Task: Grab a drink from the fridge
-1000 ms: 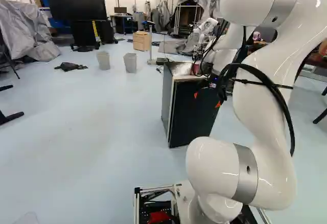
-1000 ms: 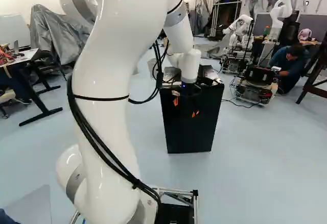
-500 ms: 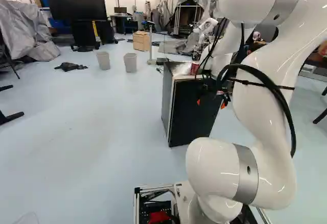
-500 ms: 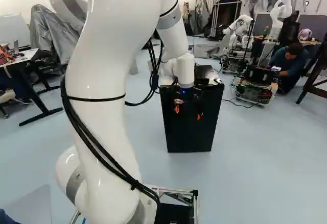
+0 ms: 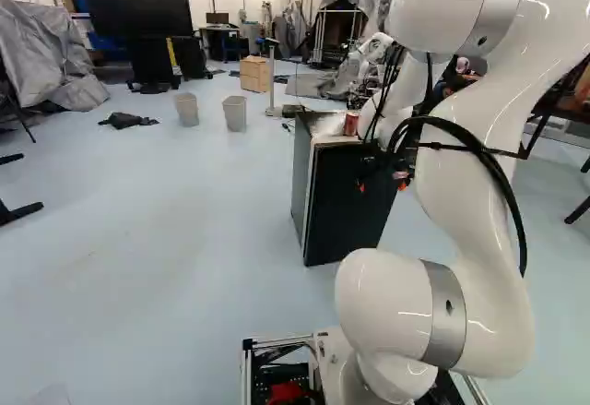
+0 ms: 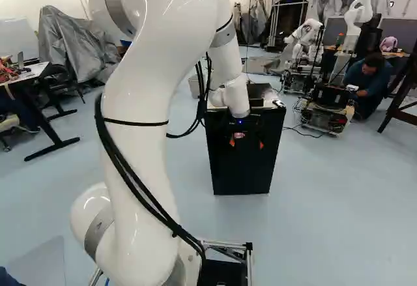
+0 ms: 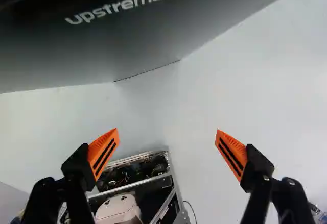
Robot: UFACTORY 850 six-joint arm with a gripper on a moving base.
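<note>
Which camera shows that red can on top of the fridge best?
The left base view: the red can stands in plain sight on the fridge. I can't make it out in the right base view, and the wrist view doesn't show it.

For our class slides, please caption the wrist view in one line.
The gripper hangs open over the pale floor, orange pads apart, near the dark front of the fridge.

On the fridge [image 5: 346,207] stood a can [image 5: 351,125]; behind the fridge to the left stood bins [image 5: 235,114] and a drawer cabinet [image 5: 255,75]
</note>
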